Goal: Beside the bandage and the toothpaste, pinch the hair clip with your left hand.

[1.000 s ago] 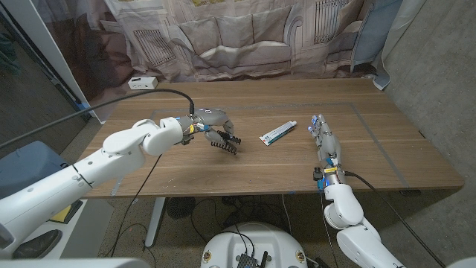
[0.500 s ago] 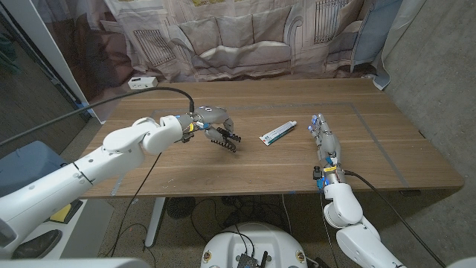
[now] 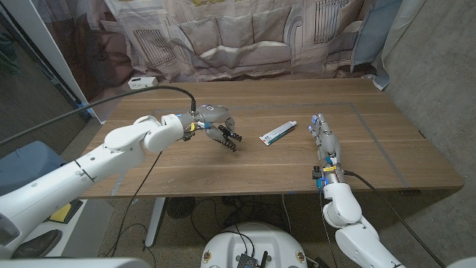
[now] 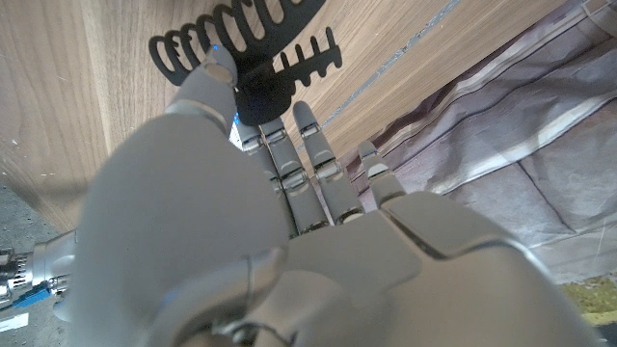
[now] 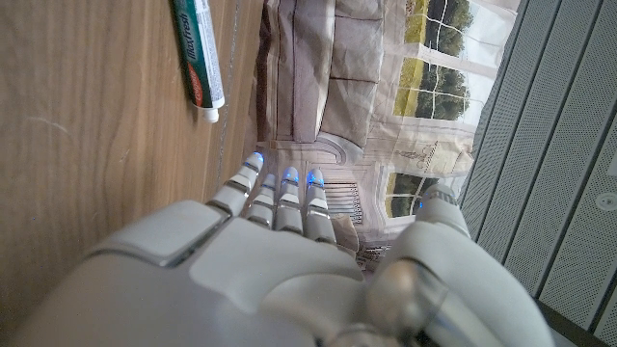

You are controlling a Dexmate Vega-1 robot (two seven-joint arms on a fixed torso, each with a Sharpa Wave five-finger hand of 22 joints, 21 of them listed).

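Note:
A black toothed hair clip (image 3: 230, 139) hangs just above the table's left middle, pinched between the thumb and fingers of my left hand (image 3: 211, 119). In the left wrist view the clip (image 4: 249, 40) sticks out past the fingertips of the left hand (image 4: 280, 222), its curved teeth spread over the wood. The white toothpaste tube (image 3: 278, 132) lies on the table to the clip's right, a short gap away. My right hand (image 3: 325, 139) stands beyond the tube with fingers straight and nothing in it. The tube (image 5: 198, 56) lies ahead of the right hand (image 5: 280, 251) in the right wrist view.
A wooden table (image 3: 372, 149) carries a faint taped rectangle. A small white box (image 3: 141, 82) sits past the back left corner. A printed curtain (image 3: 245, 37) hangs behind the table.
My left hand has risen a little and shifted slightly back with the hair clip in its pinch. The right hand and the toothpaste have stayed put.

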